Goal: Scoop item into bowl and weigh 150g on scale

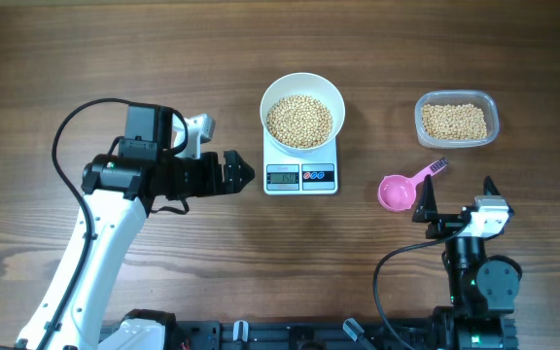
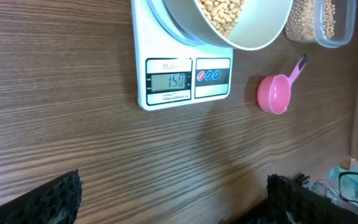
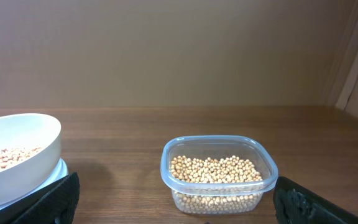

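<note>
Jaws of the left gripper (image 1: 235,175) are held wide with nothing between them, just left of the scale (image 1: 300,176) and apart from it. On the scale the bowl (image 1: 269,105) is set, filled with beans (image 1: 299,121); a reading that looks like 150 is shown on the display (image 2: 168,81). The right gripper (image 1: 455,194) is likewise spread wide and empty, at the near right of the surface (image 1: 115,58). Just left of it the pink scoop (image 1: 397,192) is laid. Farther off, more beans are held in the clear tub (image 1: 422,109).
</note>
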### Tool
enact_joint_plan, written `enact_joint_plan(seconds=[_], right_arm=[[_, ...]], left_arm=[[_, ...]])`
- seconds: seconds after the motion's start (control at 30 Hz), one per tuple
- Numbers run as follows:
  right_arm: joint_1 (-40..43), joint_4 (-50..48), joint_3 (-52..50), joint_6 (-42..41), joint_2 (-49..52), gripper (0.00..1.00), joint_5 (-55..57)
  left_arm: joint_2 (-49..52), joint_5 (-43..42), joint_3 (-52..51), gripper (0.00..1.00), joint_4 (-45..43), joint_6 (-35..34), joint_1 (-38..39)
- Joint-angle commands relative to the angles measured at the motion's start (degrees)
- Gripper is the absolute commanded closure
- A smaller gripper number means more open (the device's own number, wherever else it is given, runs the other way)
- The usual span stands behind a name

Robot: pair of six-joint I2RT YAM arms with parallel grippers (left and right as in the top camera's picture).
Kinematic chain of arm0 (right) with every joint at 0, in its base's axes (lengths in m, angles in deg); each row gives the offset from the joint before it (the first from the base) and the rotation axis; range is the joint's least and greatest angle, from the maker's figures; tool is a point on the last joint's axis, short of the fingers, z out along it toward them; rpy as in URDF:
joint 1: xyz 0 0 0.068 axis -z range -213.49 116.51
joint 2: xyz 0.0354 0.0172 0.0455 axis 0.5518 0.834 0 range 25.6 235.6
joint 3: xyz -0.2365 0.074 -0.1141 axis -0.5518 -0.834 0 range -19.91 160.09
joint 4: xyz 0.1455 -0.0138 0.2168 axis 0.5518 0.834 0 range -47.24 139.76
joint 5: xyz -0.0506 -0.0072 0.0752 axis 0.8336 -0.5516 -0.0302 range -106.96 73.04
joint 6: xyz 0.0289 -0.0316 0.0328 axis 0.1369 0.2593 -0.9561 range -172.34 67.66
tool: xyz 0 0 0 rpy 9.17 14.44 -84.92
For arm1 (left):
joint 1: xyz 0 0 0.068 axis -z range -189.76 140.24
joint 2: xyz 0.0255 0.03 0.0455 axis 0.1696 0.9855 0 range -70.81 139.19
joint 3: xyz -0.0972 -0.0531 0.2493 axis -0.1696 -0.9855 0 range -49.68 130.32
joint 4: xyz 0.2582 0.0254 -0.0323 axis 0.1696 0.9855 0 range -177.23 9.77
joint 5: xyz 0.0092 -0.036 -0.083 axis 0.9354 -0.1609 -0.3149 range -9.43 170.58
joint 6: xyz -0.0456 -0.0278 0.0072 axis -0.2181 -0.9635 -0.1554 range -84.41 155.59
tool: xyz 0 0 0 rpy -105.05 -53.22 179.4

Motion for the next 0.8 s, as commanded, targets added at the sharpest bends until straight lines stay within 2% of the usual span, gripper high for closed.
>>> enact_joint_plan(seconds=[0.0,0.17,0.3,0.33,0.77], right_arm=[[0.24,-0.11,-0.07,0.98,-0.72,0.00,-0.33],[0.24,-0.09,-0.07,0.96,-0.72,0.00,-0.31],[0.24,-0.09,-0.07,0.98,-0.72,0.00,-0.33],[0.24,-0.09,-0.07,0.98,-0.72,0.00,-0.33],[0.24,-0.09,-0.07,0.98,-0.72,0.00,-0.33]], left_arm=[[-2.69,4.57,0.94,0.00,-0.07,-0.11,0.22],[-8.72,12.94,-1.36,0.00,-2.95,1.33,0.22],[-17.14,13.92,-7.21,0.00,-8.33,13.55,0.22],[-19.12,13.97,-8.85,0.00,-10.01,14.49,0.20],[-50.88,15.41,-34.38,0.00,-32.04,14.91,0.20]])
